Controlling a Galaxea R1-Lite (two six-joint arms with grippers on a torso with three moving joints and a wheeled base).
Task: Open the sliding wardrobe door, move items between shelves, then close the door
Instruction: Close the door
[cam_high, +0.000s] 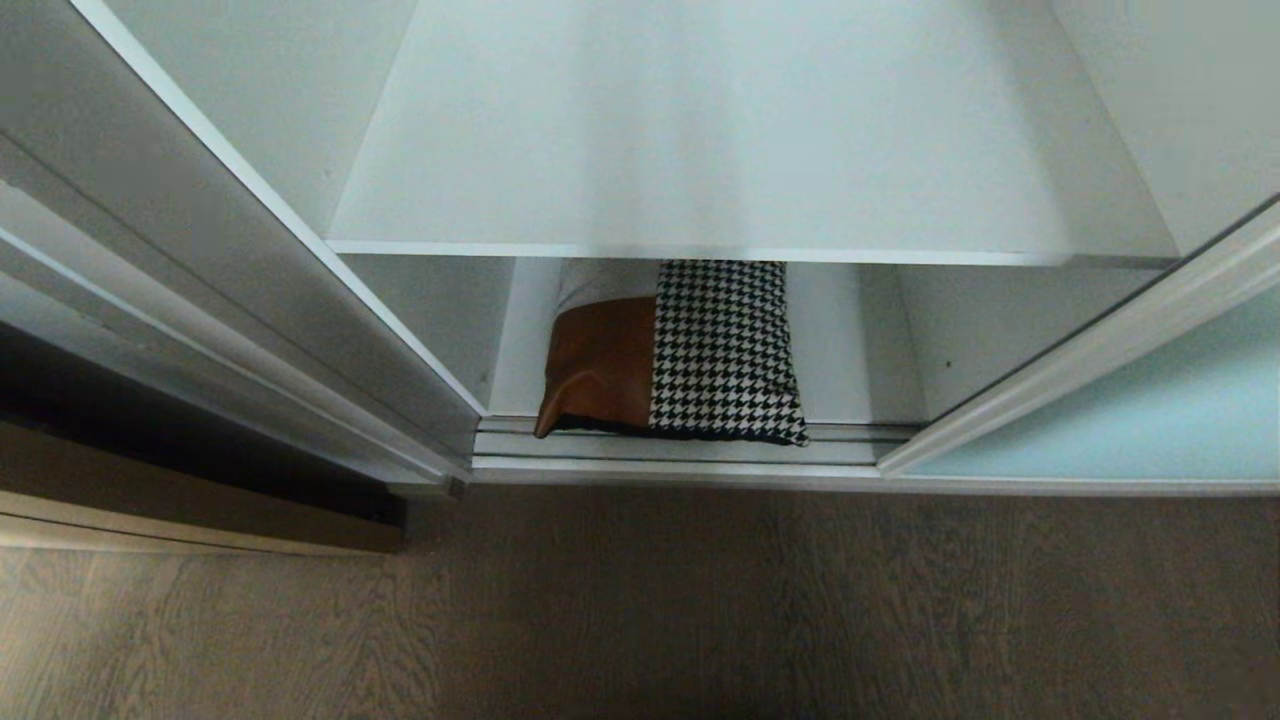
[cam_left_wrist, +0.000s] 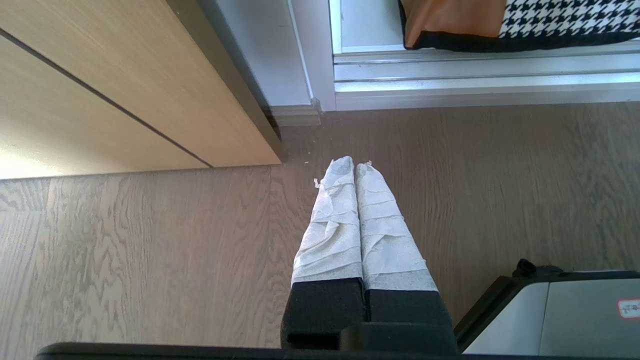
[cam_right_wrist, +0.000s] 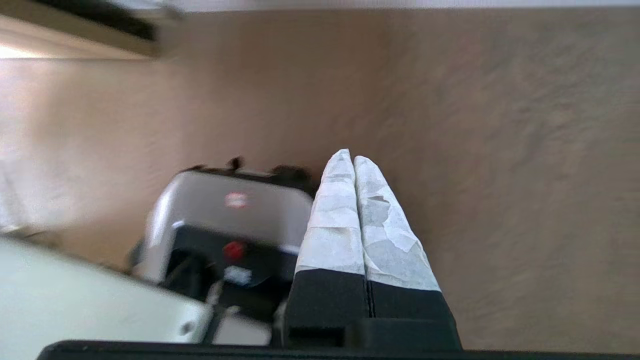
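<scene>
The wardrobe stands open in the head view. Its frosted pale blue-green sliding door is pushed to the right. A tan leather and houndstooth cushion bag lies flat on the bottom shelf, its front edge at the floor track; it also shows in the left wrist view as the cushion bag. The white shelf above it is bare. My left gripper is shut and empty, low over the floor before the wardrobe. My right gripper is shut and empty over the floor. Neither arm shows in the head view.
A silver double floor track runs along the wardrobe front. A light wood door stands left of the wardrobe. The robot's own base sits beside my right gripper, and a corner of that base is near my left.
</scene>
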